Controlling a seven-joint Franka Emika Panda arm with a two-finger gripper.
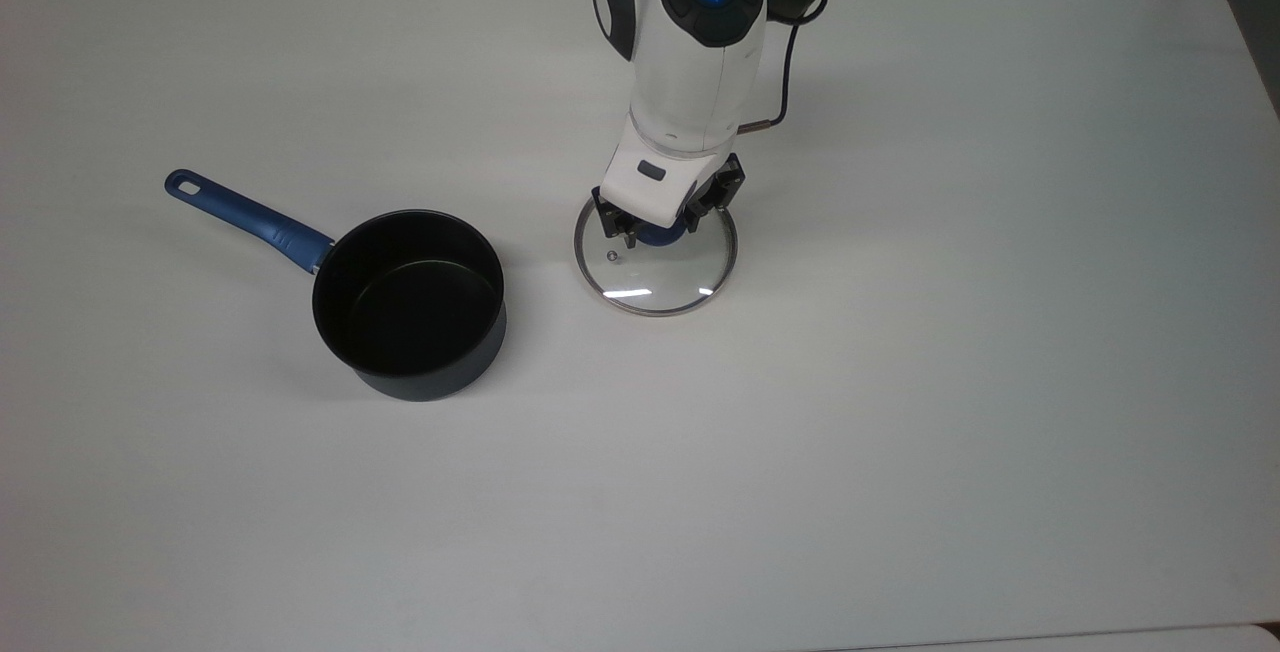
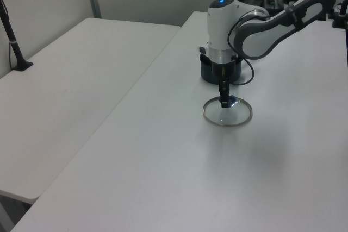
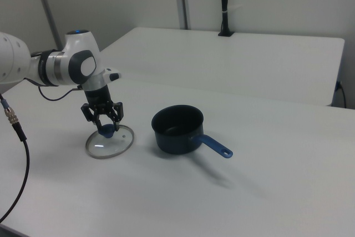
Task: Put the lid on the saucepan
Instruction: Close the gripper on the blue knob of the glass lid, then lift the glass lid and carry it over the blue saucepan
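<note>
One worktop (image 1: 900, 382), white, carried every item listed.

One saucepan (image 1: 408, 304): black, round, dark inside, nothing in it. It stood upright on the worktop at the top view's left. Its one blue handle (image 1: 245, 215), with a hole at the end, ran toward the top view's upper left. In the right view the saucepan (image 3: 177, 130) stood to the right of the lid, handle toward the right view's lower right.

One lid (image 1: 655, 262): clear glass, thin metal rim, one blue knob (image 1: 655, 235), one small vent (image 1: 612, 255). It sat off the saucepan, near it on the top view's right, with bare worktop between them. In the left view the lid (image 2: 228, 117) sat level, just in front of the saucepan (image 2: 217, 72).

One arm (image 1: 695, 52), white with dark joints and a lit blue spot on top, pointed its tool (image 1: 658, 222) straight down over the lid's centre. The tool's two fingers (image 3: 115, 116) stood spread to either side of the knob in the right view, not pressed together; whether they touched the knob could not be made out.

One black cable (image 1: 790, 62) looped beside the arm.
</note>
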